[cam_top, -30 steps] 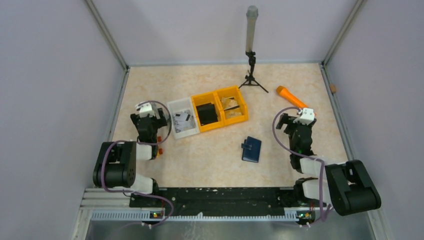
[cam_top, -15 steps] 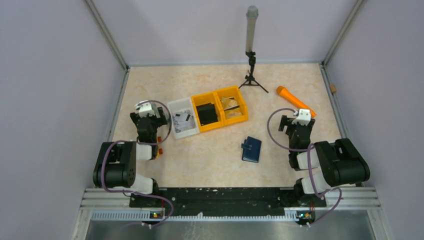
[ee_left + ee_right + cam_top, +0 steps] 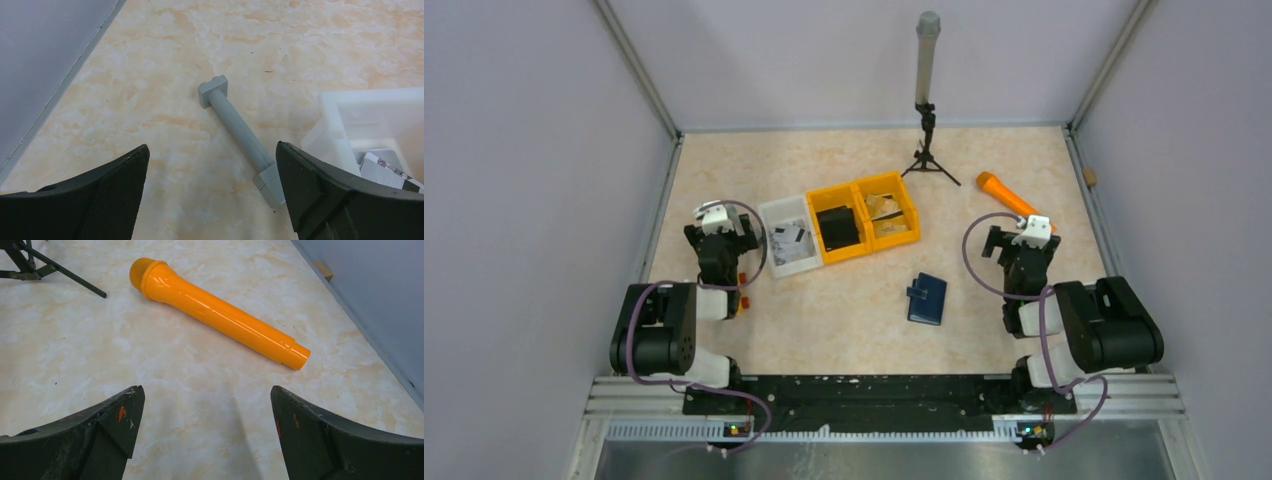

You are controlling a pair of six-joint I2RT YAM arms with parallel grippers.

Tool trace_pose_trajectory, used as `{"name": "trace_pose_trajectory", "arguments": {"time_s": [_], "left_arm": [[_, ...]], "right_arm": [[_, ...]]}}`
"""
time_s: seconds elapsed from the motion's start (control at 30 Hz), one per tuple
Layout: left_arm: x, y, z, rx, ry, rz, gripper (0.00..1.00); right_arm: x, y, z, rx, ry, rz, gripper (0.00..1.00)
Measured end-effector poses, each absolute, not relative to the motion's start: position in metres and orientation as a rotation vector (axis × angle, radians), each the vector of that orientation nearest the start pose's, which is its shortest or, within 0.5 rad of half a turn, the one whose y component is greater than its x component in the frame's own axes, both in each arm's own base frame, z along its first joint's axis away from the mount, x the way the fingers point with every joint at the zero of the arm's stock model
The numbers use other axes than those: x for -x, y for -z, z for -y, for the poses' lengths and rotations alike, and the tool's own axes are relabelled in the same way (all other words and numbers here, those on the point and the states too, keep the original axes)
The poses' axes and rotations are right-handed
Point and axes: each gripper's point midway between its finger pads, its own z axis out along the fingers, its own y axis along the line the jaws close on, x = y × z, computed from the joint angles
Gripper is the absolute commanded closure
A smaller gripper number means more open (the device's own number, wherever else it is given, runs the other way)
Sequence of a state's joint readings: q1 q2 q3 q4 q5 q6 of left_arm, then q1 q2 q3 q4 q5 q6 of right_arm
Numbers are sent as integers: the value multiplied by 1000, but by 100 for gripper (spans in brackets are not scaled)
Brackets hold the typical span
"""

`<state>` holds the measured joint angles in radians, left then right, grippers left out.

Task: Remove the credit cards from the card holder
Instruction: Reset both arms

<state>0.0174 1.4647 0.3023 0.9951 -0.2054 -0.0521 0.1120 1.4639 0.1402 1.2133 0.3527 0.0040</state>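
The card holder, a flat navy wallet, lies on the marbled table right of centre, with a small flap sticking out on its left side. I cannot make out the credit cards in any view. My left gripper hovers at the table's left, far from the holder, next to the white bin. Its fingers stand wide apart over bare table. My right gripper is to the right of the holder and apart from it. It is open too, with nothing between its fingers.
A yellow two-compartment bin holds a black block and something tan. A white bin sits to its left. An orange microphone lies ahead of the right gripper, a grey rod ahead of the left. A tripod stands at the back.
The right arm has swung its elbow forward and a little to the left, and its gripper shifted slightly. The left arm and the card holder have not moved.
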Motion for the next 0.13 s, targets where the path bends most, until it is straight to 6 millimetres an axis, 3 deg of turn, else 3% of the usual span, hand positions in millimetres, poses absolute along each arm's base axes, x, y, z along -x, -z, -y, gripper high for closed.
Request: {"name": "trace_pose_trajectory", "arguments": {"time_s": [0.13], "left_arm": [[-380,-93,-40,211,-153,-1725,1]], "right_arm": [[-347,-85,22,-175,209,-1670,1]]}}
